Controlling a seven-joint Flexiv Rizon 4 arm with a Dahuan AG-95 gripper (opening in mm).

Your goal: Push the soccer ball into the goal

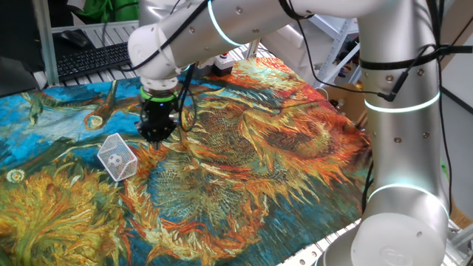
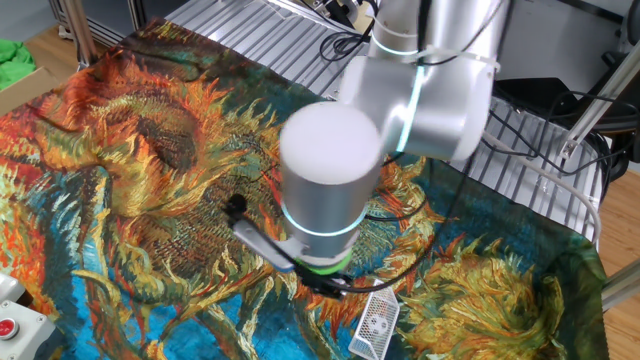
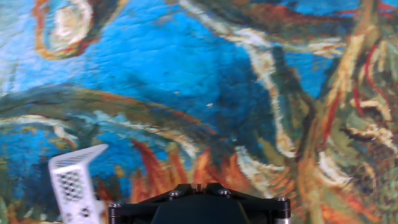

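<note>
The goal [image 1: 117,157] is a small white wire-mesh cage lying tilted on the painted cloth. It also shows in the other fixed view [image 2: 375,321] and at the lower left of the hand view [image 3: 73,182]. My gripper [image 1: 157,136] points down at the cloth just right of the goal, a small gap away. Its fingers are pressed together with nothing between them. In the hand view only the black gripper body [image 3: 196,204] shows at the bottom edge. The soccer ball does not show in any view.
A sunflower-painted cloth [image 1: 266,148] covers the table. A keyboard [image 1: 92,59] lies behind the far edge. A red button box [image 2: 8,327] sits off the cloth's corner. Cables [image 2: 420,215] trail from the arm across the cloth.
</note>
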